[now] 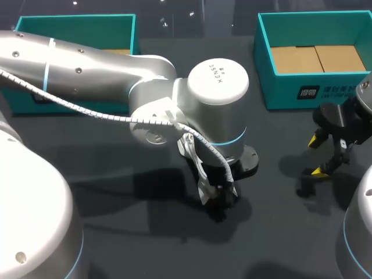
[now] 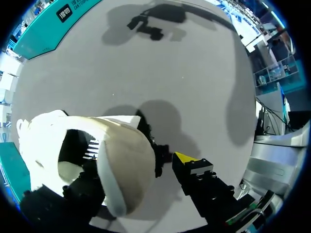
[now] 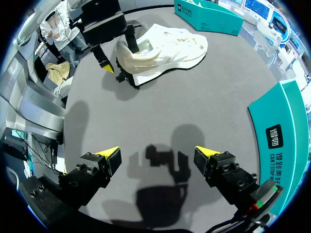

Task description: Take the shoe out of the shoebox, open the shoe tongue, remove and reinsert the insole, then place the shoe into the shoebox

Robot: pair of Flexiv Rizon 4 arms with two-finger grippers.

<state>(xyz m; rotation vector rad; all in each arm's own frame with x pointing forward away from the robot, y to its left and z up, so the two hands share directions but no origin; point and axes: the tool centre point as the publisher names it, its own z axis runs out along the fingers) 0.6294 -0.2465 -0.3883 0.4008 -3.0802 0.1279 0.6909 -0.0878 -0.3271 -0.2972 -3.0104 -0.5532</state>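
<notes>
Hovering near the table's [image 3: 194, 107] right edge, the right gripper [image 3: 156, 153] is spread and empty. At mid-table, the left gripper [image 1: 218, 197] is unclenched, one finger inside the white shoe [image 3: 165, 46], the other just outside its heel.

Left arm [image 1: 174, 99] fills frame centre and left. Teal box [image 1: 75, 23] blocks upper left, shoebox [image 1: 290, 93] upper right. Bare counter [image 1: 273, 232] lower middle, up to right hand [image 1: 317, 157].

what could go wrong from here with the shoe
The left end effector has one finger inside the shoe and the other outside the heel, so pulling up may drag or tip the shoe. The right end effector hangs open, well apart from it, so nothing steadies the shoe.
</notes>
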